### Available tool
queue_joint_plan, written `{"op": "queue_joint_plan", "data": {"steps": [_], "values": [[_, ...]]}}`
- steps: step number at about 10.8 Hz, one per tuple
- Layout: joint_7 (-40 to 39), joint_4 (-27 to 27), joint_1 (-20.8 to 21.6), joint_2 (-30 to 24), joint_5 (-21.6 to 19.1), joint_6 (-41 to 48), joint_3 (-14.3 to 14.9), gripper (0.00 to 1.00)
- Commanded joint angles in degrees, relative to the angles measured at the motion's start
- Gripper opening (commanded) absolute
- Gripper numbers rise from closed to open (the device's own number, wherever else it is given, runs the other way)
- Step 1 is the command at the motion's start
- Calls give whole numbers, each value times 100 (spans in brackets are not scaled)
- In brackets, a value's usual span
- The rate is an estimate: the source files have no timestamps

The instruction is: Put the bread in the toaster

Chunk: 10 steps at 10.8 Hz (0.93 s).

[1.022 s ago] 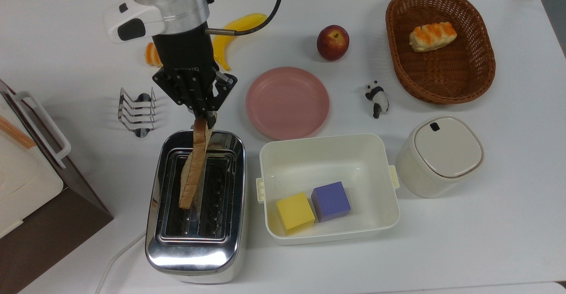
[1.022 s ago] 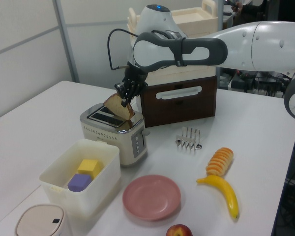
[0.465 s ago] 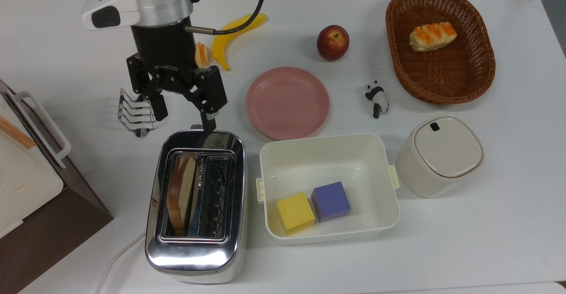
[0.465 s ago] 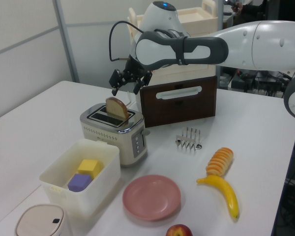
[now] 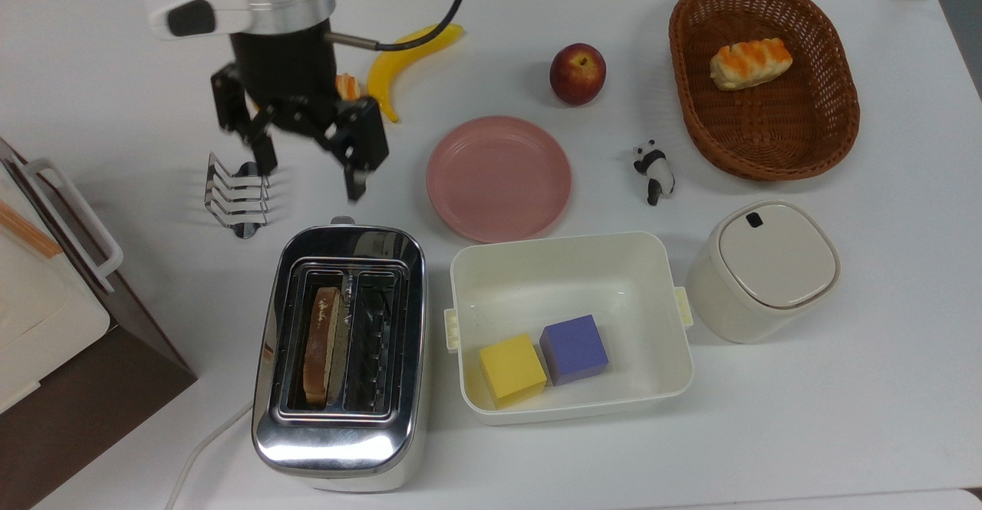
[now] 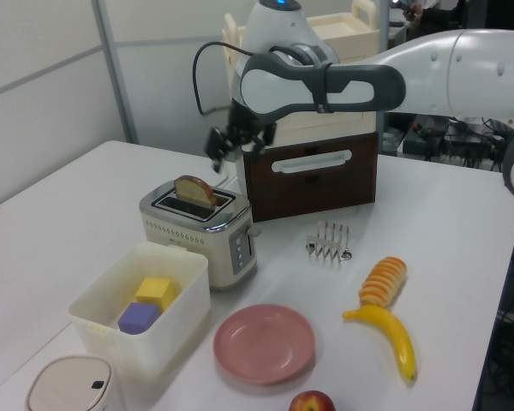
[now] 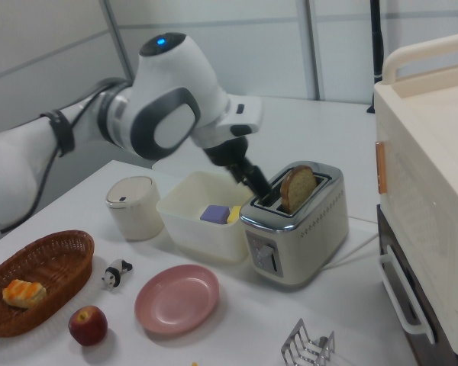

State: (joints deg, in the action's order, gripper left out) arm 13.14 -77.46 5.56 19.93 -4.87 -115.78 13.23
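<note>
The bread (image 5: 322,345) stands in 1 slot of the toaster (image 5: 341,357), top poking out; the gripper (image 5: 311,161) hangs above, fingers apart and empty. Task looks essentially done.

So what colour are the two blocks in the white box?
One yellow cube, one purple cube; clearest in the top view.

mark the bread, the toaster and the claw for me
bread (image 5: 321,345), top view, on the slice's upper edge standing in the slot.
toaster (image 5: 337,437), top view, on its chrome end nearest the cord.
claw (image 5: 310,156), top view, midway between its spread fingertips.
</note>
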Motion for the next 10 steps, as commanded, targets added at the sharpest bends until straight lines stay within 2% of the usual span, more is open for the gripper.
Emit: {"op": "queue_joint_plan", "data": {"steps": [1,3,10], "values": [[-802,-680,-55,-962,495,1888,-295,100],[-1068,-1443,-3,-1603,504,2024,-295,100],[-1095,-1500,85,-1615,671,2253,-304,100]]}}
